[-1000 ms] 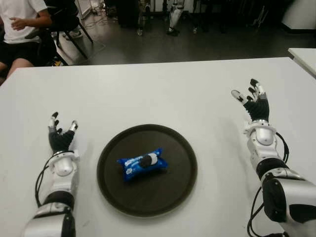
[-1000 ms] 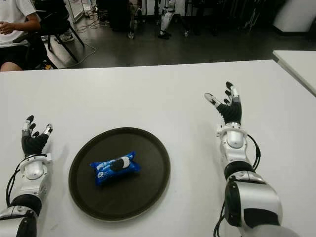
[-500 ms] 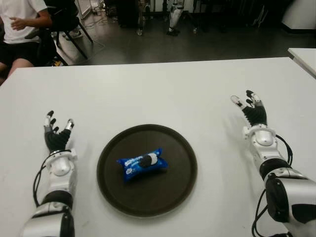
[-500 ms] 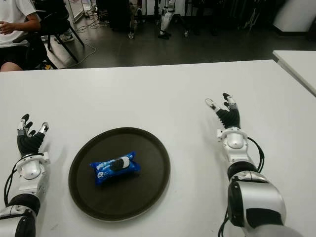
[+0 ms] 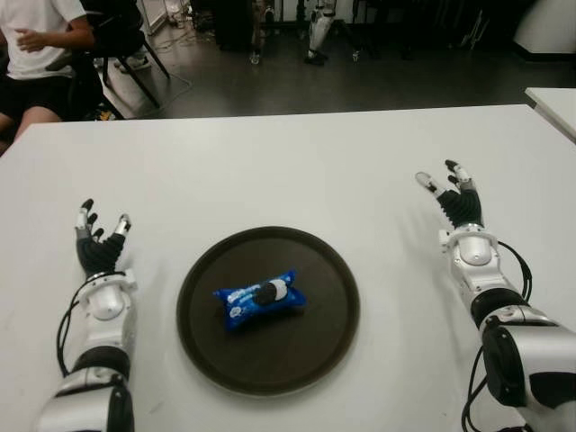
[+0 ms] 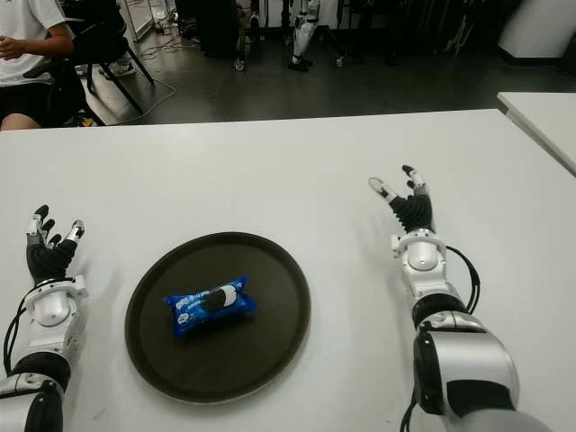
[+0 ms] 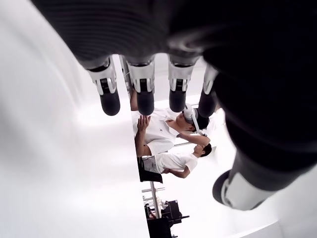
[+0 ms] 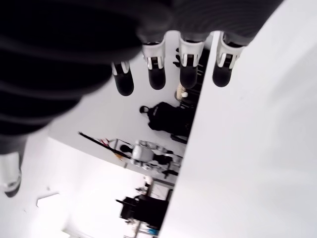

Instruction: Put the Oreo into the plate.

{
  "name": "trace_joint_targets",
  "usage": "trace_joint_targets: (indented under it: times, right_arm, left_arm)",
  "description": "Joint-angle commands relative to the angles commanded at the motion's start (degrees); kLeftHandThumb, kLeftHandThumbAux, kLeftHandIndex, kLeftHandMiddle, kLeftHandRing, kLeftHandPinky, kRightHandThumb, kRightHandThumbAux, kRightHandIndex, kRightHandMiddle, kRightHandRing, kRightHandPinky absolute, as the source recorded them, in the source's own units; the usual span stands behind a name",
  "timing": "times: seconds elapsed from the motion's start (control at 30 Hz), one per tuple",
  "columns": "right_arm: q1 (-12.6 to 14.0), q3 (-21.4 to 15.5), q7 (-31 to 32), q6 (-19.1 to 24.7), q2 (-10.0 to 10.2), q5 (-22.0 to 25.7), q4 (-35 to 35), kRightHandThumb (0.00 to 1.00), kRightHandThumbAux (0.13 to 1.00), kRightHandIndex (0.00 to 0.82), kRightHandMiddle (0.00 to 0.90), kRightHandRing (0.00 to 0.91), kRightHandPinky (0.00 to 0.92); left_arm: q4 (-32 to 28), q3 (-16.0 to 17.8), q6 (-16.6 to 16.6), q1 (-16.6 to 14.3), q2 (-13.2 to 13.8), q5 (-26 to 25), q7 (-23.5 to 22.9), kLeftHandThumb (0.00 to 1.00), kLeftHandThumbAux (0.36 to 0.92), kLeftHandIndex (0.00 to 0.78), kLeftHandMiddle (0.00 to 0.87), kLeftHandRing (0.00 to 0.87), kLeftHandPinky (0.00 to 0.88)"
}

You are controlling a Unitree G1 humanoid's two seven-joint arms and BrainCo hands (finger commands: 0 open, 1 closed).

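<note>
Two hands flank a dark round plate (image 5: 337, 310) on a white table (image 5: 288, 166), each well apart from its rim with bare tabletop between. The Oreo (image 5: 259, 299), a blue packet, lies inside the plate near its middle, clear of the rim all round. Far from the plate, the table's far edge gives onto a dark floor; a seated person (image 5: 40, 49) shows beyond the far left corner. The left hand (image 5: 97, 245) points forward, fingers (image 7: 110, 99) spread and holding nothing. The right hand (image 5: 456, 198) likewise points forward, fingers (image 8: 157, 74) splayed, empty.
</note>
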Motion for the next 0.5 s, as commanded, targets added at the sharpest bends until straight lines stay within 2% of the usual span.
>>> trace_joint_targets:
  times: [0.13,0.5]
  right_arm:
    - [0.02,-0.03,-0.36,-1.02,0.33,-0.05,-0.35,0.0,0.487,0.019,0.006,0.0,0.0]
    - [0.41,0.75,-0.44,-1.59,1.1,-0.75,-0.64,0.0,0.529,0.01,0.001,0.0,0.0]
  left_arm:
    - [0.13,-0.12,-0.61,0.15,0.1,0.09,-0.64,0.112,0.761,0.042,0.059,0.047,0.056]
    - [0.1,-0.01,-1.04,0.39,0.23,0.2,-1.07,0.085,0.744,0.037,0.058,0.049,0.057]
